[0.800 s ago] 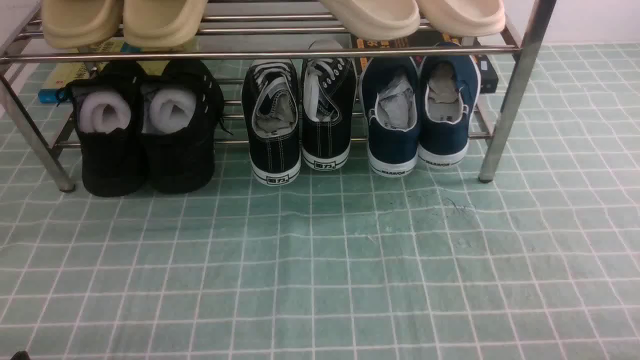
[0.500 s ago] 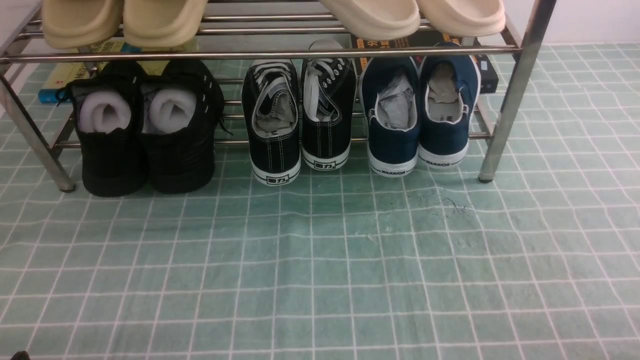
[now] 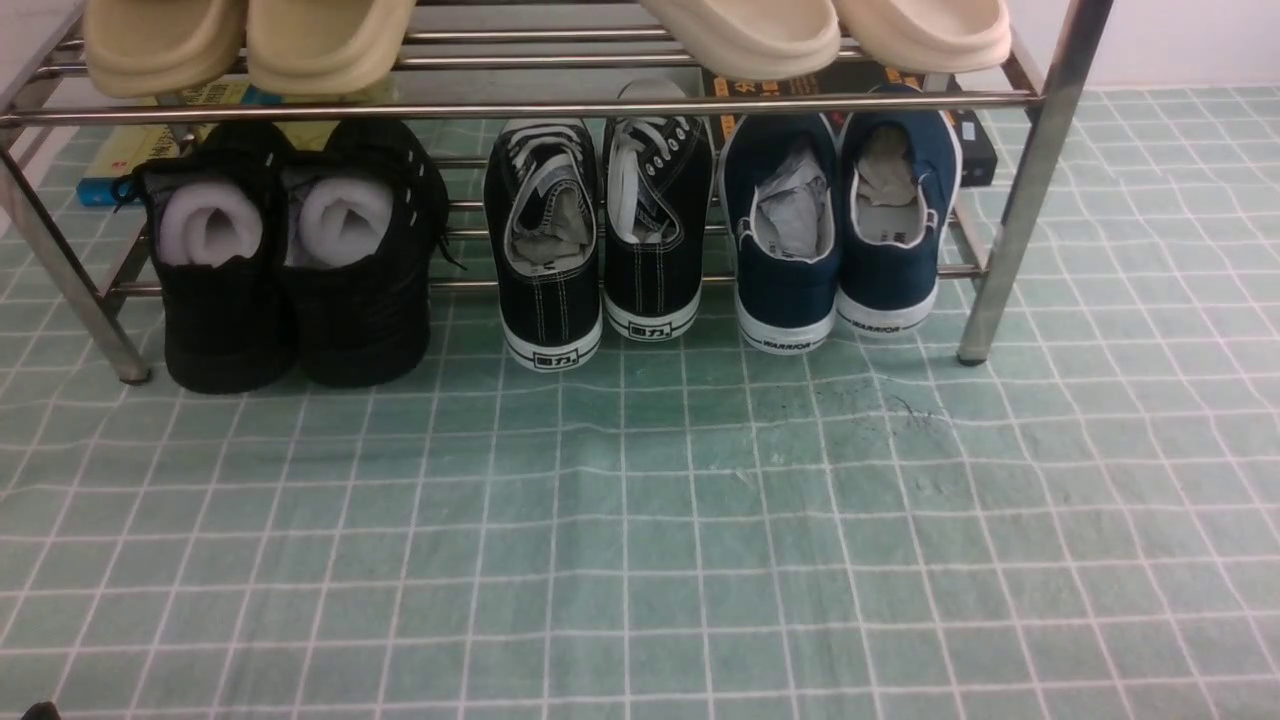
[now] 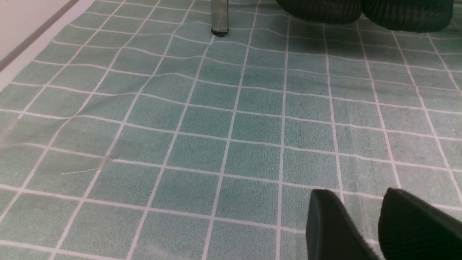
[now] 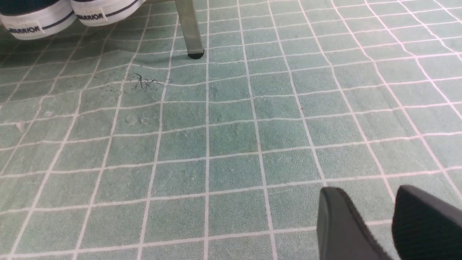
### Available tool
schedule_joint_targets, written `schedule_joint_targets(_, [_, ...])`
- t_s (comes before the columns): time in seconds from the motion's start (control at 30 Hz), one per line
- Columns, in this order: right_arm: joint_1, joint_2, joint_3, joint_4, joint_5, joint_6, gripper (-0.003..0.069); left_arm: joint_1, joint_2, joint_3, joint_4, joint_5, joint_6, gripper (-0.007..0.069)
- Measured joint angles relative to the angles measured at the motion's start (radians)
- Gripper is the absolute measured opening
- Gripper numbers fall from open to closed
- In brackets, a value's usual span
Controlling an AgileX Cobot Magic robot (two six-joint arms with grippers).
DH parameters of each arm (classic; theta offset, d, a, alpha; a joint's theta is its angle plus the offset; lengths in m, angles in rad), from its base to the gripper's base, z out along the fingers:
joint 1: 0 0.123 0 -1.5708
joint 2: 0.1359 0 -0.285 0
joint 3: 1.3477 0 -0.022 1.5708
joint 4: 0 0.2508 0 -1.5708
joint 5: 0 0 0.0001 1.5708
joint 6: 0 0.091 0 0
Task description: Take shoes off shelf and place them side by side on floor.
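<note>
Two navy slip-on shoes (image 3: 785, 240) (image 3: 893, 215) with white soles sit heels-out on the lower tier of the chrome shelf (image 3: 520, 105), at its right end. Their "WARRIOR" heels (image 5: 34, 20) show in the right wrist view, far from my right gripper (image 5: 364, 198). It is open and empty over the green gridded floor (image 3: 640, 540). My left gripper (image 4: 355, 198) is open too, with only floor cloth between its fingers. Neither arm shows in the front view.
Black lace-up sneakers (image 3: 600, 230) and all-black shoes with foam rolls (image 3: 290, 250) share the lower tier. Beige slippers (image 3: 250, 40) lie on the upper tier. Shelf legs (image 5: 189, 30) (image 4: 220, 18) stand on the cloth. Books lie behind the shelf (image 3: 130, 150).
</note>
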Motion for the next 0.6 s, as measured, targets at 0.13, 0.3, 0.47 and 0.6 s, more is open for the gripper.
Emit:
schedule_joint_targets(0.13, [0.0,0.0,0.001,0.094,-0.013,0.084,0.024,0.0,0.0,0.0,0.0,0.0,0.0,0.0239])
schedule_joint_targets(0.3, [0.0,0.0,0.003,0.352,-0.012,0.264,0.024,0.0,0.0,0.0,0.0,0.0,0.0,0.0239])
schedule_joint_targets(0.47, [0.0,0.0,0.007,0.507,-0.015,0.353,0.024,0.0,0.0,0.0,0.0,0.0,0.0,0.0239])
schedule_joint_targets(0.6, [0.0,0.0,0.009,0.513,-0.027,0.356,0.024,0.0,0.0,0.0,0.0,0.0,0.0,0.0239])
